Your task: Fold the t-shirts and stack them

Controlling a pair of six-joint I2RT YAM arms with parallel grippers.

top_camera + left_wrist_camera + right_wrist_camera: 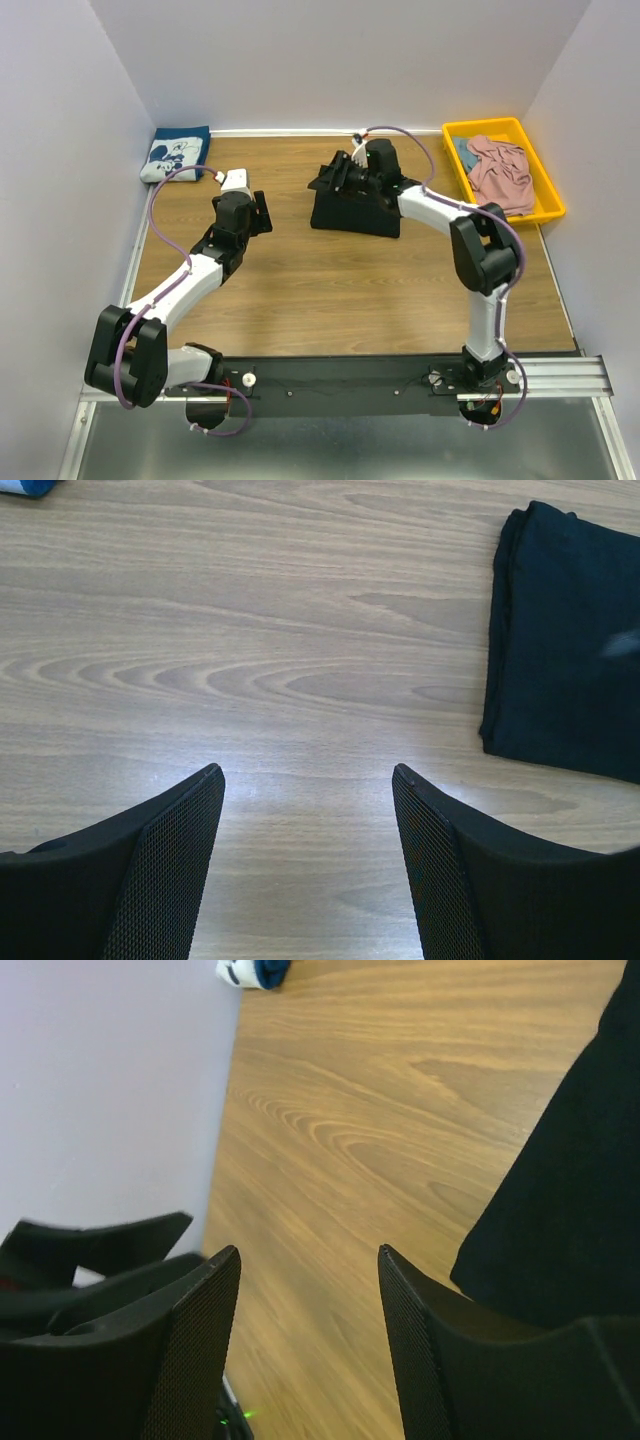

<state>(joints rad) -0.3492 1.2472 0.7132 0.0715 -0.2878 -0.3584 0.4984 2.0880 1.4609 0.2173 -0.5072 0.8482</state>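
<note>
Bare wooden table [350,290] open across lower centre. Folded black t-shirt [350,218] blocks upper centre; yellow bin [485,124] upper right.

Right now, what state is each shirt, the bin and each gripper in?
black t-shirt: folded, lying mid-table
navy t-shirt: folded, far left corner
yellow bin: upright, holds clothes
pink t-shirt: crumpled inside yellow bin
left gripper: open, empty
right gripper: open, empty

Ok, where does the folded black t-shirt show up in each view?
Top external: black t-shirt just above picture centre.
Left wrist: right side.
Right wrist: right edge.
Shared landmark: navy t-shirt, upper left in the top view; a sliver at the top edge in both wrist views.
</note>
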